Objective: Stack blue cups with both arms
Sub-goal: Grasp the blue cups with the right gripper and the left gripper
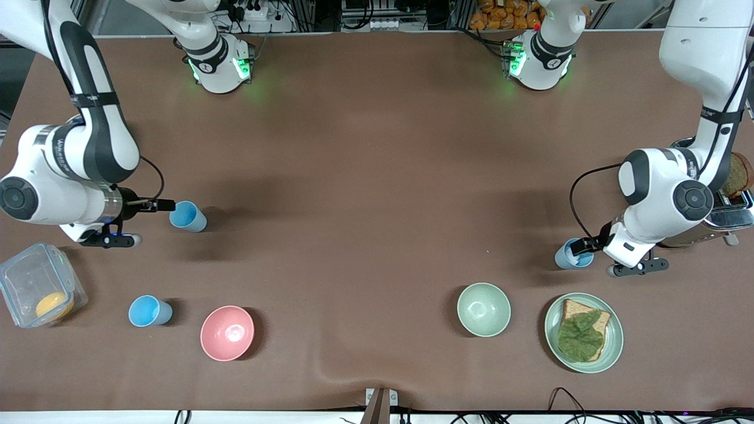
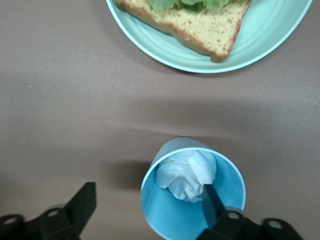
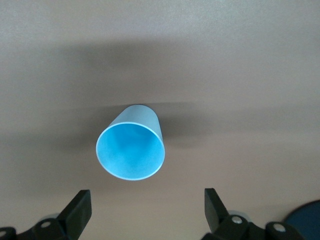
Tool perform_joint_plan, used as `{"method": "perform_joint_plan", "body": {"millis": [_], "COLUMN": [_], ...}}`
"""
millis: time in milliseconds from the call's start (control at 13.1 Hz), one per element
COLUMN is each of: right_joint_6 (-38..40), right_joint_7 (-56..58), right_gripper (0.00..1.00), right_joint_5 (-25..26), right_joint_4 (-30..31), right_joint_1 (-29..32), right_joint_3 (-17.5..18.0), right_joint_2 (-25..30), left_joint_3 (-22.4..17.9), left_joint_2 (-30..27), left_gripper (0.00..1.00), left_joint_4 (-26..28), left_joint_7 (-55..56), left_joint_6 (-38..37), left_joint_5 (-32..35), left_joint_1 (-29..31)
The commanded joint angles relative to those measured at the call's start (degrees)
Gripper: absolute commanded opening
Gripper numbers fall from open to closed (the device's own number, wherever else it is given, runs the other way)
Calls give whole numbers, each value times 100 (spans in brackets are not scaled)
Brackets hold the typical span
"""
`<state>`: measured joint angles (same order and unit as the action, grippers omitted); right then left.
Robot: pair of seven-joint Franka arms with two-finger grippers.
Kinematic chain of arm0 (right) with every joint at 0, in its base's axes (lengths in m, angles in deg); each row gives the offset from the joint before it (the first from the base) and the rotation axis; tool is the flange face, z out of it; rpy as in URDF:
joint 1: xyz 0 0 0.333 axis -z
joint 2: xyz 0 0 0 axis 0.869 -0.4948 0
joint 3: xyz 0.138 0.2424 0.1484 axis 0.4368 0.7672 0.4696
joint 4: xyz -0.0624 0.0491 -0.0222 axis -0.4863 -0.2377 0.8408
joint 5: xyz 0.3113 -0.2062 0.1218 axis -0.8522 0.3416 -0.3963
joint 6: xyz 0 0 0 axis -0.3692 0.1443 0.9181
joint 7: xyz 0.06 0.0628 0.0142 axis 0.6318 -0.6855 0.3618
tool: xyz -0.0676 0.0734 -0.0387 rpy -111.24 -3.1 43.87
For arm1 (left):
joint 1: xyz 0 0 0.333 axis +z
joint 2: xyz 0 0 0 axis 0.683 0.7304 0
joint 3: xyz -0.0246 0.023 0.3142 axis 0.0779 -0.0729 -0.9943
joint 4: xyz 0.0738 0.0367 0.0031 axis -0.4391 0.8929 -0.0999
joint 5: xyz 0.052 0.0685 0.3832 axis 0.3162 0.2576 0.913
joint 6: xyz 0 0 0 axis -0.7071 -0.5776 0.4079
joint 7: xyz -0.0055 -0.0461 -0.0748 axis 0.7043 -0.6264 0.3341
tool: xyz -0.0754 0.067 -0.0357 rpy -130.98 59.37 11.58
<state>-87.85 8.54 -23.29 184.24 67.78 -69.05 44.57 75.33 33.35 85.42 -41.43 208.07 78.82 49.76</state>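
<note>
Brown table under both wide-open pincers, left straddling cup rim, right empty

even overhead light, soft shadows beside cups, wrist views slightly blurred

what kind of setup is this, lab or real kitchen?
Most likely a robotics lab staged with kitchen items. Four white arms are bolted to a table under a brown cover, with cables and power strips along its edge. Props: blue cups, a toaster, and a plate holding bread with lettuce.
</note>
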Motion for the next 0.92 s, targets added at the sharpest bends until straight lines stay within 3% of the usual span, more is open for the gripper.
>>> {"method": "perform_joint_plan", "body": {"millis": [0, 76, 153, 611, 841], "right_joint_6": [-537, -626, -653, -1058, -1066], "right_joint_7": [-29, -29, -29, -37, -46], "right_gripper": [100, 100, 100, 100, 100], "right_joint_5": [-72, -72, -72, -80, -80], "right_joint_4": [489, 515, 498, 393, 393], "right_joint_1": [21, 21, 29, 82, 82], "right_joint_3": [-3, -3, -3, -3, -3], "right_joint_2": [134, 55, -6, -473, -534], "left_joint_3": [38, 38, 38, 108, 345], "left_joint_2": [90, 81, 72, -287, -630], "left_gripper": [47, 17, 0, 0, 0], "left_joint_4": [-79, -70, -62, -35, -53], "left_joint_7": [6, 6, 15, 58, 120], "left_joint_6": [63, 63, 63, -60, -446], "left_joint_5": [-33, -24, -24, -33, -94], "left_joint_1": [87, 87, 87, 52, 43]}}
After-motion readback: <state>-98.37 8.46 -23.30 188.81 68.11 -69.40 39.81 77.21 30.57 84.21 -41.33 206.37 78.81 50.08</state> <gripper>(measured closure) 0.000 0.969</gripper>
